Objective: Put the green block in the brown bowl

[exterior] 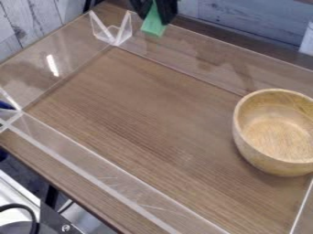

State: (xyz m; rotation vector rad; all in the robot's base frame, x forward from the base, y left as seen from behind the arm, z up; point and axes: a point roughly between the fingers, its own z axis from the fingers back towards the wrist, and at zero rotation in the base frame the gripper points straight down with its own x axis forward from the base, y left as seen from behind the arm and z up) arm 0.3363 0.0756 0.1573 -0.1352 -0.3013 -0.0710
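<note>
Gripper point(156, 7) pinches the green block point(154, 22) near the worktop's point(134, 101) far edge, beside the clear stand point(112, 29). The brown bowl point(275, 132) sits by the worktop's right edge.

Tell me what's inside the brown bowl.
Nothing but bare wood grain shows inside the brown bowl; its open top faces the camera, so the floor is in view. Only what lies directly underneath it is covered.
</note>
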